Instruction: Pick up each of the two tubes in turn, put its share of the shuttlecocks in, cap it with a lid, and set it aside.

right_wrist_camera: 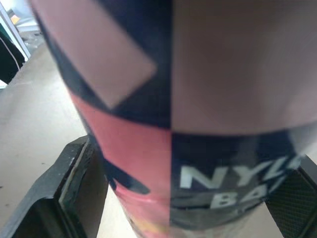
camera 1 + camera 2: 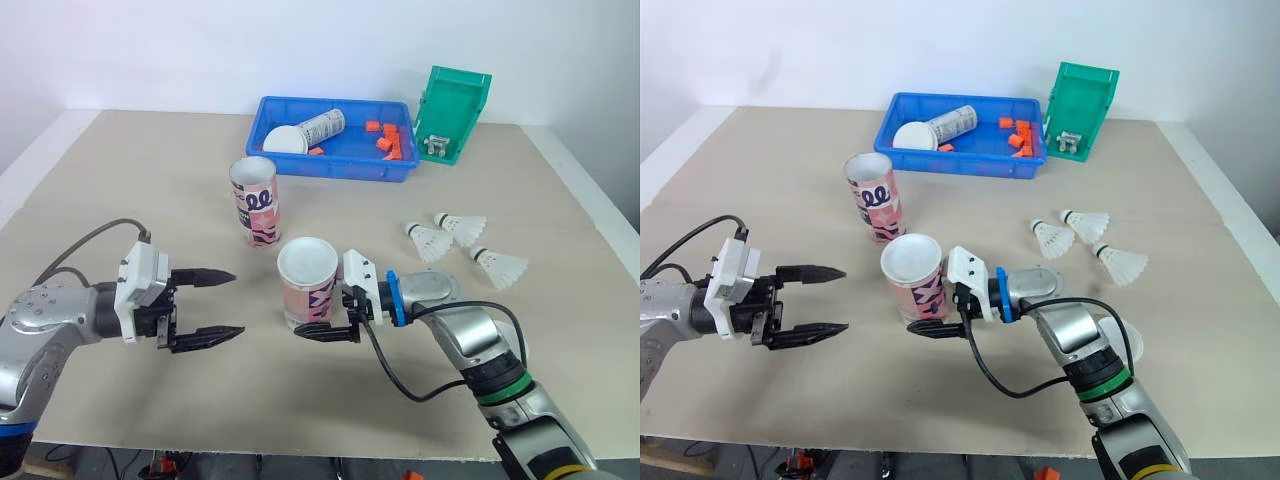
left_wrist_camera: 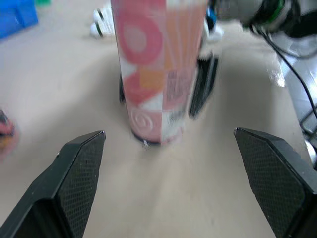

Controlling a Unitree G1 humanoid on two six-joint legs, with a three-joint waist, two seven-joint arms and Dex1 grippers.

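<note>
1. Now: left tool [image 2: 236,303] wide open, empty; near tube [image 2: 308,275] stands upright on desk [image 2: 150,180], straight ahead of it.
2. Nearer arm: right tool [image 2: 312,322] around tube's base; whether it grips, cannot tell.

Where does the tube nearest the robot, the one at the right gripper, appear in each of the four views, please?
Left eye view: nearer tube stands at centre.
Right eye view: nearer tube stands left of centre.
Left wrist view: nearer tube stands straight ahead.
Right wrist view: nearer tube looms very close.
Shared landmark: right gripper at its base.
</note>
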